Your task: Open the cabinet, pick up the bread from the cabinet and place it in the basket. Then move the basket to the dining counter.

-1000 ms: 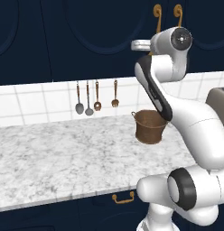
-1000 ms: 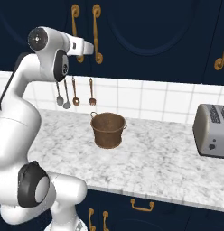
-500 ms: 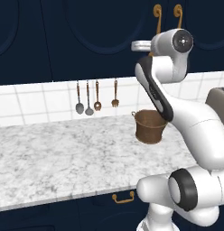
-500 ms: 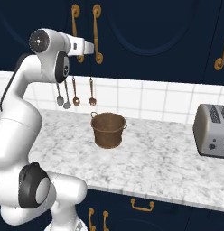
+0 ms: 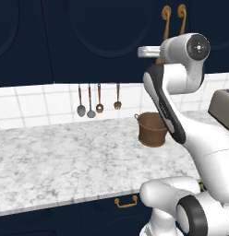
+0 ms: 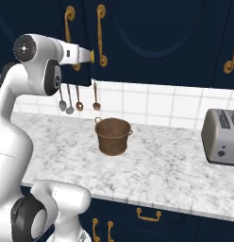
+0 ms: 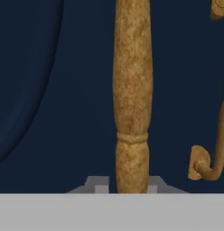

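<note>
The tool [image 6: 92, 56] is raised high at the cabinet [image 6: 161, 33] and is closed around the brass handle [image 7: 132, 97], which runs upright between its 2 finger tips in the hand view. Just beside the tool, to one side, hangs a second brass handle [image 6: 101, 33] of the next door. The cabinet door with the held handle is only slightly open, so the bread cannot be seen. Well below the tool, the basket [image 6: 112, 136] stands upright on the marble worktop [image 6: 161, 165]. Behind the basket, 4 utensils [image 5: 99, 99] hang on the white tile wall. A toaster [image 6: 221, 143] stands on the worktop, well apart from the basket.
</note>
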